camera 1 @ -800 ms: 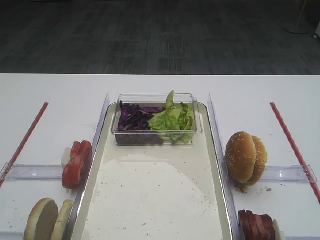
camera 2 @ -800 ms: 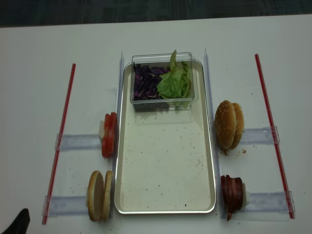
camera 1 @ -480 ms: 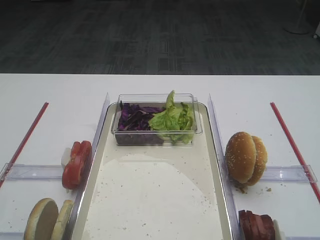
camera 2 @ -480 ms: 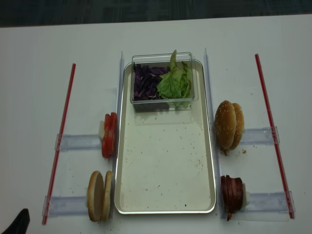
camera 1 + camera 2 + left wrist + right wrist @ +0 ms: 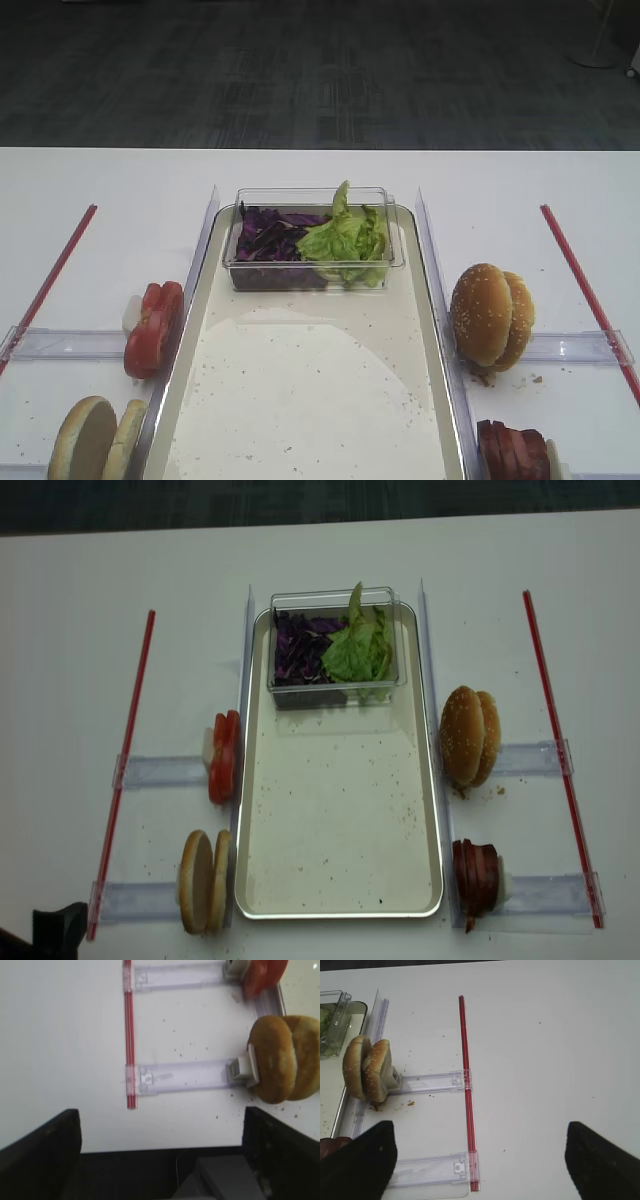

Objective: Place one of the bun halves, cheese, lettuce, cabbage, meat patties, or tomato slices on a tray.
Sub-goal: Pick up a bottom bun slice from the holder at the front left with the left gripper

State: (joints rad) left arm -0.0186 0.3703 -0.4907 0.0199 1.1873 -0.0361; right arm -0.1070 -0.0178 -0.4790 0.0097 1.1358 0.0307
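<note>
The tray (image 5: pixel 340 810) lies mid-table, its cream floor bare in front. At its far end a clear tub holds cabbage (image 5: pixel 296 648) and lettuce (image 5: pixel 360 650). Left of the tray stand tomato slices (image 5: pixel 223 757) and, nearer, two bun halves (image 5: pixel 203 880) on edge. The meat patties (image 5: pixel 475 878) stand at the front right. No cheese is in view. My left gripper (image 5: pixel 160 1160) is open over the table's front edge, with the bun halves (image 5: pixel 282 1057) ahead to its right. My right gripper (image 5: pixel 480 1160) is open above bare table, right of a red strip.
Sesame-seeded buns (image 5: pixel 470 735) stand on edge right of the tray. Clear plastic rails (image 5: pixel 160 772) hold each food stack. Red strips (image 5: pixel 125 760) run along both outer sides. A dark part of the left arm (image 5: pixel 55 928) shows at the front left corner.
The dark part of the left arm at the front left corner has pushed a little further into the overhead view. The food and tray have not moved.
</note>
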